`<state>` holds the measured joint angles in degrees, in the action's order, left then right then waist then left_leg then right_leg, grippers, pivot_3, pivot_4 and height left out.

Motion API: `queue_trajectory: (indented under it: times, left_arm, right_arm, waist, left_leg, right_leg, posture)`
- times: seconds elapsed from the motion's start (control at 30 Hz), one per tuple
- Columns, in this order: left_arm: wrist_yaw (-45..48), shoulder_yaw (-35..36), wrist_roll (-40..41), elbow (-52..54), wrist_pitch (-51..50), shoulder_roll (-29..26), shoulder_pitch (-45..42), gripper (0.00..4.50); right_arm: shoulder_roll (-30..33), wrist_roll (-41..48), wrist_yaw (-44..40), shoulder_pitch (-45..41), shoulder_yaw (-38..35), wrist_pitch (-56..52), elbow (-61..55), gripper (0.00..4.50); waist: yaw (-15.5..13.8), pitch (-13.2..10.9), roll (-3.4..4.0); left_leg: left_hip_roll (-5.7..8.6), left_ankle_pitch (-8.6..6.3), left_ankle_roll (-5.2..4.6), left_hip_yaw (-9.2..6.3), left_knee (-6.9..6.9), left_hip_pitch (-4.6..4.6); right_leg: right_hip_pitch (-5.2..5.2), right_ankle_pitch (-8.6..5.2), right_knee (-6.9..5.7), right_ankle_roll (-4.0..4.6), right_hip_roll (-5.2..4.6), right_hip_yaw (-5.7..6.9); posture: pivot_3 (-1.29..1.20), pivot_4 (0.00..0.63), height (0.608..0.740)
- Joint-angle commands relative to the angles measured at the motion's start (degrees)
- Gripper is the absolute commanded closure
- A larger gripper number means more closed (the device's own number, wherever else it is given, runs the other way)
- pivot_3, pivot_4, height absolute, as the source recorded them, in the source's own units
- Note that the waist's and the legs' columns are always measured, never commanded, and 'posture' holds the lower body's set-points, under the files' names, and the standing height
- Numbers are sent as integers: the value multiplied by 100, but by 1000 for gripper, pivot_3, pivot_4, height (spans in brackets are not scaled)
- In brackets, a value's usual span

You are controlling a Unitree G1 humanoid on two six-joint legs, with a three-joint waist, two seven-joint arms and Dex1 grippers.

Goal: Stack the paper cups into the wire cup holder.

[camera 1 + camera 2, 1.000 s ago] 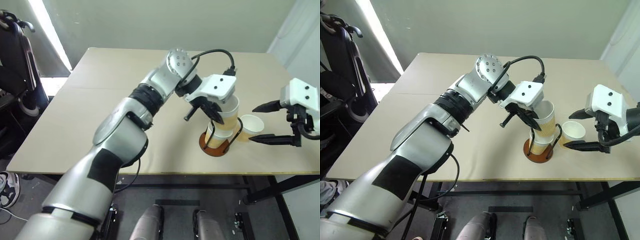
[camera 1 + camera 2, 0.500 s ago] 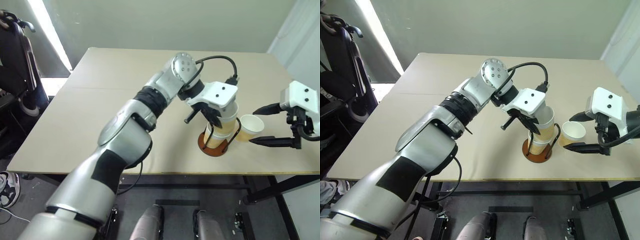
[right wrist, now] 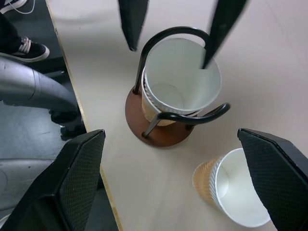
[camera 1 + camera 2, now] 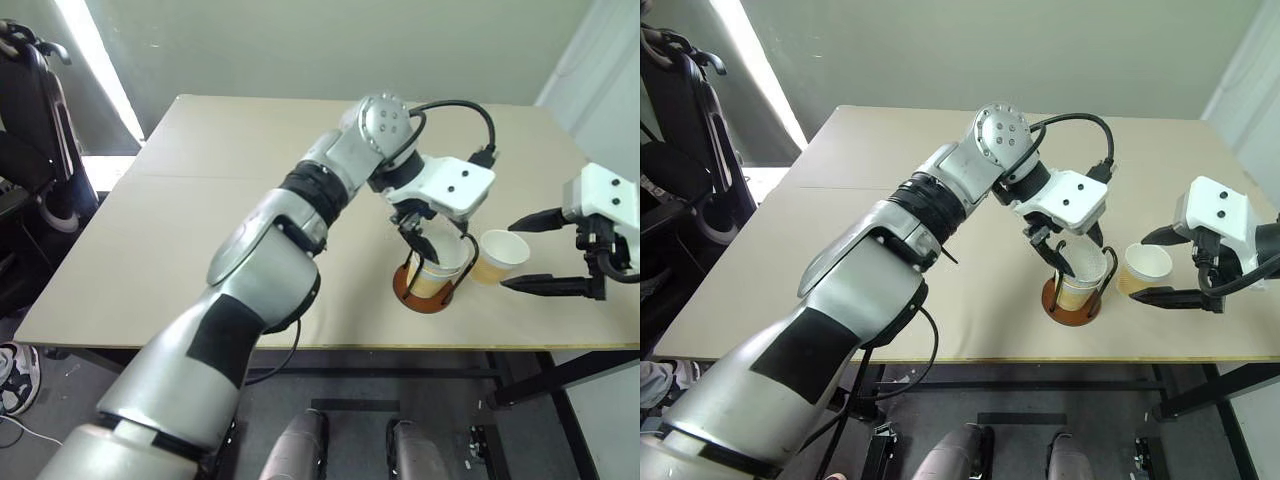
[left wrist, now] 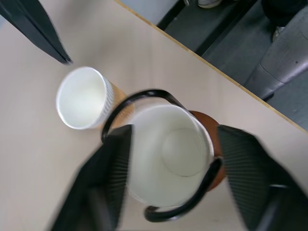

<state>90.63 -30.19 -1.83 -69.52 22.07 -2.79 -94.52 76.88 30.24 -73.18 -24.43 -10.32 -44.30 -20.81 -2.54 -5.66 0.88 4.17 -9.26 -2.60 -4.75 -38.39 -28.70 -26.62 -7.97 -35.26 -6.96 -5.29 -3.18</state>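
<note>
- Step in hand, as a judgement: a cup has just been dropped into the wire cup holder (image 4: 1072,296); left end effector (image 5: 171,180) is released, fingers apart on either side of the nested cups (image 5: 168,154), not pinching them.
- Holder stands near the tabletop (image 4: 200,200) front edge, toward its right side; its black wire loops wrap around the stack.
- Third cup (image 4: 498,254) stands upright on the tabletop just beside the holder, on the side toward the right edge; whether it touches the wire cannot be told.
- Right end effector (image 4: 532,252) is spread wide, empty, hovering near the loose cup, toward the right edge.
- Next move likely calls for the left arm to lift clear of the loops, then one end effector to grasp the loose cup and lower it straight into the stack.
- Left wrist view looks down into the top cup's white inside; the head views show that partly hidden behind the left fingers.
- Right wrist view shows stacked rims and the reddish base (image 3: 144,122) under the loops.
</note>
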Motion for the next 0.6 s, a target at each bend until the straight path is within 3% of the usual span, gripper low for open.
queue_trajectory:
  times: [0.03,0.23,0.6]
  left_arm:
    - [171,313,-71,19,88,77,-233,35]
    - [-158,993,85,-50,-294,80,-312,35]
    - [-227,2014,336,115,-1429,-674,34,35]
  right_arm:
    - [120,66,35,-50,-290,13,-77,0]
    - [122,-278,74,38,-132,409,151,0]
    - [-82,-824,72,-262,567,1069,641,0]
  waist:
    - [-9,58,20]
    - [6,103,28]
    - [107,152,80]
  left_leg:
    - [0,-10,-9,21,2,9]
    - [-1,-20,-23,55,-1,47]
    - [-8,-15,-25,75,-17,120]
  right_leg:
    - [7,-7,2,5,-2,-3]
    - [29,-8,5,1,-8,-21]
    - [70,-21,-35,-34,-7,-27]
  posture:
    - [0,0,740]
    - [0,0,740]
    - [0,0,740]
